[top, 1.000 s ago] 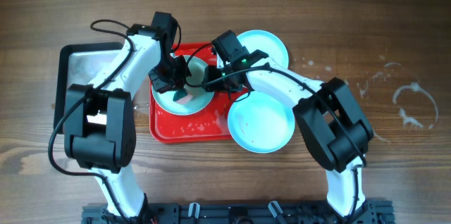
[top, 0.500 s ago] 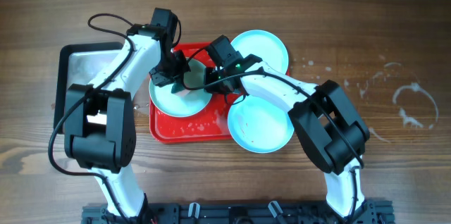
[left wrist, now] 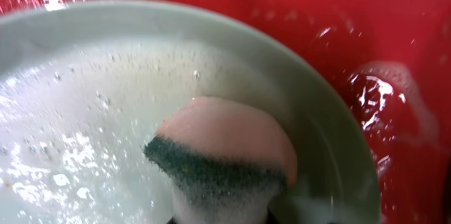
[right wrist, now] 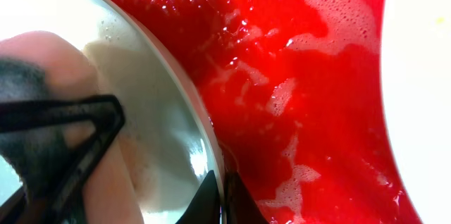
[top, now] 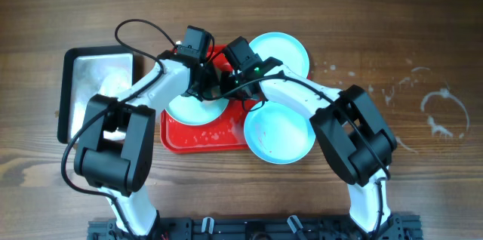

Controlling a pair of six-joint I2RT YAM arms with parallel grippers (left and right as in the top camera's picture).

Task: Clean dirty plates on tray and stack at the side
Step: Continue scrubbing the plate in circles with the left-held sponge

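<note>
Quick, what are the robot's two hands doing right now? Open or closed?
The left gripper is closed on the sponge.
The right gripper is closed on the plate, at its rim.

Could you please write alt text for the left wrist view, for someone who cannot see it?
A pink sponge with a dark green scrub layer rests on a foamy, wet plate. Behind the plate's rim lies the wet red tray, flecked with suds.

Both arms bend inward; left hand (top: 201, 88) and right hand (top: 228, 87) clamped, close together.
</note>
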